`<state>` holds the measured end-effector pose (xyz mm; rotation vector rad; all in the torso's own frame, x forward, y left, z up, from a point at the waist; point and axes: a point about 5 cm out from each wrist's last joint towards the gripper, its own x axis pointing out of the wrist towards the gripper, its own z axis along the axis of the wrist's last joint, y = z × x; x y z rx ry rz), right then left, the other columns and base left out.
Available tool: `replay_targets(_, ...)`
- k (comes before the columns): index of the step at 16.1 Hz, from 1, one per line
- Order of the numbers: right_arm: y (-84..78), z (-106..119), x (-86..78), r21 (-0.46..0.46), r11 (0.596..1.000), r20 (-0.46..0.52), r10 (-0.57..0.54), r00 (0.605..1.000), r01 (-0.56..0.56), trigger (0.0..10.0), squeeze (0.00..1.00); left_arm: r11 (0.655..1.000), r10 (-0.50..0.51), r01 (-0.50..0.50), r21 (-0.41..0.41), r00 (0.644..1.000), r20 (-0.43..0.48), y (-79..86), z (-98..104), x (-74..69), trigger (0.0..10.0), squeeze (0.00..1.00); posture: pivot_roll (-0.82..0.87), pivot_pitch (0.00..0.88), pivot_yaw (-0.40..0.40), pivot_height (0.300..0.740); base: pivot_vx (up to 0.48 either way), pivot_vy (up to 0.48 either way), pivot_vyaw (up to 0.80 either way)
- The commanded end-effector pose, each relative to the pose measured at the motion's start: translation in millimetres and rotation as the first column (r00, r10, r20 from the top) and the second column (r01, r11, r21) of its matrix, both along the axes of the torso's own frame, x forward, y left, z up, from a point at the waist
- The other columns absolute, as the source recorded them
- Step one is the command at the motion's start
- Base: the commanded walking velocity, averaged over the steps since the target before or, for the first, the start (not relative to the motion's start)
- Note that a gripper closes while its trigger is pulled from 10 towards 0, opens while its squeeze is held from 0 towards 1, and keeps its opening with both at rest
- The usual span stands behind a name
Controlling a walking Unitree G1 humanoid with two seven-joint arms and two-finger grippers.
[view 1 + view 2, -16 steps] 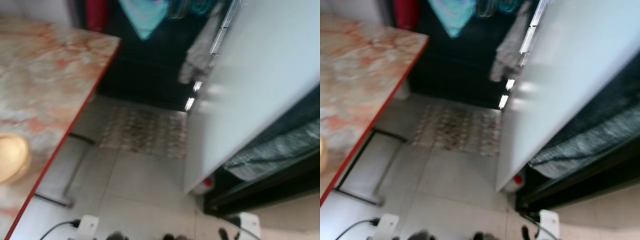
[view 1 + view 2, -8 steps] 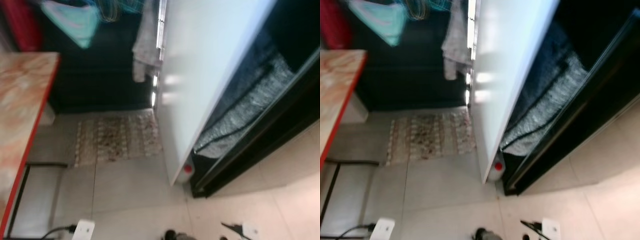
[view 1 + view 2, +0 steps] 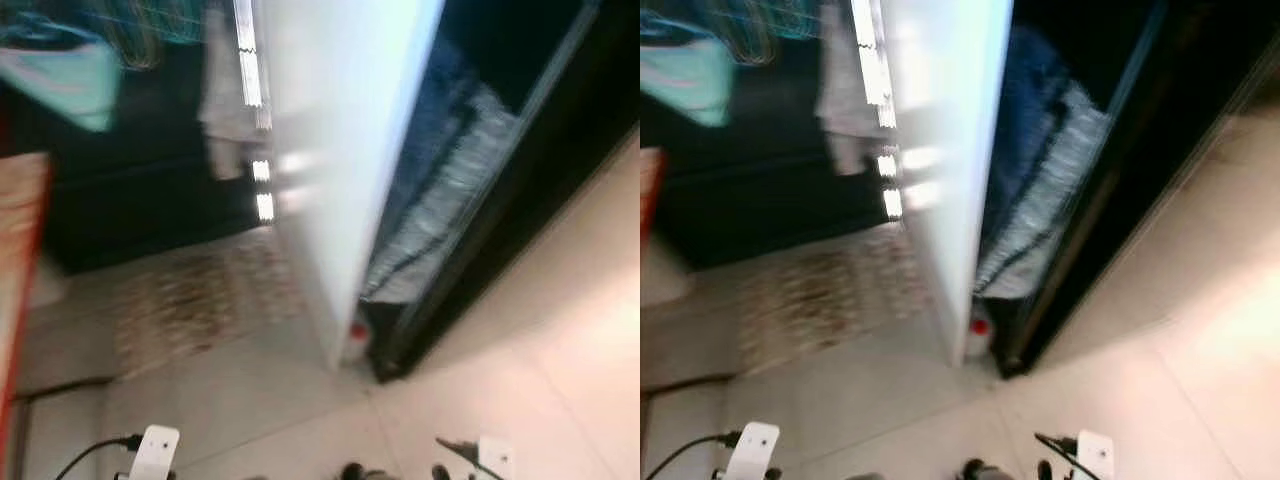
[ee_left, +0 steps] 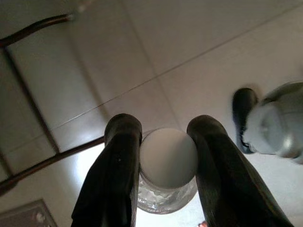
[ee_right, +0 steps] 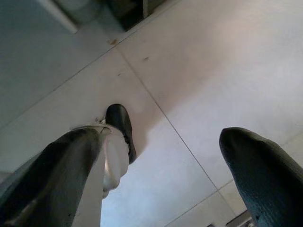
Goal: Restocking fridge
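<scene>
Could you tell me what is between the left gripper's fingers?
The left gripper is shut on a clear jar with a pale round lid. The fingers cover the jar's sides, and its contents cannot be made out.

Left gripper [image 4: 163,156] and right gripper [image 5: 158,177]: each has two long black fingers [image 4: 120,165] with rounded tips and a smooth matte surface. Head views: two white box-shaped wrist housings [image 3: 155,450], each with a thin black cable [image 3: 95,455]. Wrist views: a grey rounded leg shell [image 4: 274,118] above a black foot [image 5: 120,125].
</scene>
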<state>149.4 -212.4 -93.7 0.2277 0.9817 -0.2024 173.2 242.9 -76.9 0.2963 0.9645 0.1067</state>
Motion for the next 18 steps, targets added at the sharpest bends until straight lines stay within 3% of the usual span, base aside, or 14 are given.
replay_targets(1, -5.0, -4.2, -13.5, -0.009, 1.000, -0.041, -0.018, 0.999, 0.017, 10.0, 0.00, 0.999, 0.024, -0.025, -0.025, 0.999, -0.033, -4.9, -6.3, -10.4, 10.0, 0.00, 0.09, 0.209, 0.002, 0.740, 0.000, 0.000, -0.70)
replay_targets(4, -20.8, -0.9, -16.1, -0.031, 0.998, -0.009, -0.060, 0.998, 0.060, 10.0, 0.00, 0.998, 0.023, -0.025, -0.049, 0.999, -0.046, -16.7, -11.2, -15.2, 10.0, 0.00, 0.06, 0.229, -0.038, 0.740, 0.000, 0.000, 0.00)
replay_targets(7, -37.0, 1.4, -23.1, -0.085, 0.995, -0.012, -0.053, 0.999, 0.052, 10.0, 0.00, 0.997, 0.004, -0.009, -0.072, 0.997, -0.072, -27.8, -17.2, -24.9, 10.0, 0.00, 0.05, 0.206, -0.004, 0.740, 0.000, 0.000, 0.00)
replay_targets(8, -36.5, 0.1, -26.5, -0.089, 0.993, -0.016, -0.078, 0.997, 0.077, 10.0, 0.00, 0.997, 0.028, -0.033, -0.071, 0.997, -0.076, -22.7, -17.7, -29.2, 10.0, 0.00, 0.07, 0.202, -0.014, 0.740, 0.000, 0.000, 0.00)
replay_targets(10, -31.8, -0.5, -23.8, -0.082, 0.996, -0.027, -0.031, 0.999, 0.028, 10.0, 0.00, 0.983, 0.157, -0.159, -0.091, 0.987, -0.027, -12.1, -13.2, -23.9, 10.0, 0.00, 0.09, 0.199, -0.039, 0.740, 0.000, 0.000, 0.00)
replay_targets(14, -20.5, 0.1, -13.7, -0.069, 0.997, -0.012, 0.031, 0.999, -0.032, 10.0, 0.00, 0.992, 0.088, -0.092, -0.084, 0.995, -0.047, -22.6, -16.5, -26.5, 10.0, 0.00, 0.08, 0.175, -0.039, 0.740, 0.000, 0.000, 0.00)
replay_targets(18, -16.2, -0.3, -12.3, -0.057, 0.997, 0.012, -0.046, 0.999, 0.047, 10.0, 0.00, 0.993, 0.067, -0.071, -0.096, 0.997, -0.049, -23.1, -16.2, -25.4, 10.0, 0.00, 0.06, 0.136, 0.013, 0.740, 0.000, 0.000, 0.00)
